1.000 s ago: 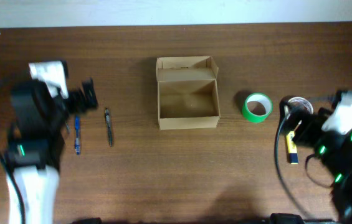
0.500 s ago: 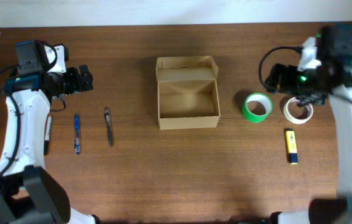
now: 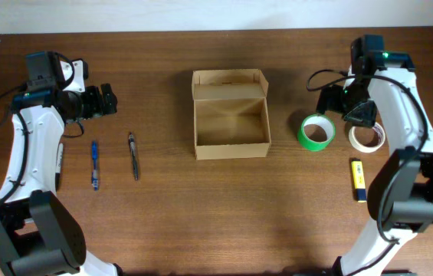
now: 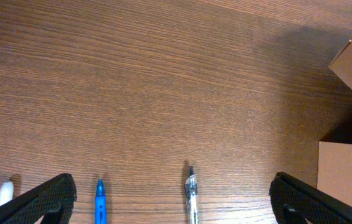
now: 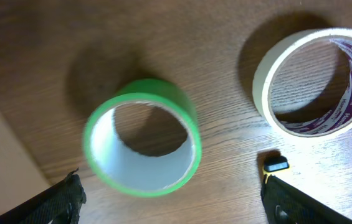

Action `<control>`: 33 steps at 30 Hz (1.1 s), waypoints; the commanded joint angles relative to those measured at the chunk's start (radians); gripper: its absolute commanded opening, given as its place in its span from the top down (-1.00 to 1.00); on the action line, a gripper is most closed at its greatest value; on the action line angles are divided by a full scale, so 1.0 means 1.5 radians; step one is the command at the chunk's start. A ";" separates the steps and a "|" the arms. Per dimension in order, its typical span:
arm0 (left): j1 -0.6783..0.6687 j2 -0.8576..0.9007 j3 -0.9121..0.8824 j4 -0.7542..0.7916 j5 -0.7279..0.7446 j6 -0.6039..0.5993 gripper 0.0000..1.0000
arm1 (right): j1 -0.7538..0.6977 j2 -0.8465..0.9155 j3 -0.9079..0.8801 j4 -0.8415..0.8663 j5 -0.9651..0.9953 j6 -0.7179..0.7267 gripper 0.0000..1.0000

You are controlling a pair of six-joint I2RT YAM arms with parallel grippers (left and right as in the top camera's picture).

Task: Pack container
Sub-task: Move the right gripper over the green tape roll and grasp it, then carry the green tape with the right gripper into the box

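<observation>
The container (image 3: 231,150) is a small open tan cardboard box at the table's middle, lid flap folded back, inside bare. Its corner shows in the left wrist view (image 4: 347,169) and in the right wrist view (image 5: 1,155). My left gripper (image 3: 101,101) is open and empty, above the table behind the pens; its jaws (image 4: 179,202) frame a blue pen (image 4: 99,204) and a clear pen (image 4: 191,194). My right gripper (image 3: 337,103) is open and empty, coming down just behind a green tape roll (image 3: 316,133); its jaws (image 5: 185,208) frame that roll (image 5: 141,146).
A white tape roll (image 3: 367,136) lies right of the green one, also in the right wrist view (image 5: 316,81). A yellow-black item (image 3: 359,181) lies nearer the front. On the left lie the blue pen (image 3: 94,165), the clear pen (image 3: 133,156) and a dark marker (image 3: 58,167).
The right arm swung from the front right up to behind the tape rolls, and is still coming down toward the green roll. The left arm came down to the back left and has held there.
</observation>
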 commanded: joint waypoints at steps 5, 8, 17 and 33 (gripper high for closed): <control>0.002 0.005 0.010 0.001 0.010 0.010 -0.99 | -0.007 0.069 0.013 0.007 0.049 -0.002 -0.81; 0.002 0.005 0.010 0.001 0.010 0.010 -0.98 | -0.007 0.090 0.010 0.003 0.048 -0.024 -0.79; 0.002 0.005 0.010 0.001 0.010 0.010 -0.98 | -0.018 0.100 -0.084 0.067 0.022 -0.040 -0.31; 0.002 0.005 0.010 0.001 0.010 0.010 -0.98 | -0.014 0.056 -0.083 0.061 -0.034 -0.040 0.92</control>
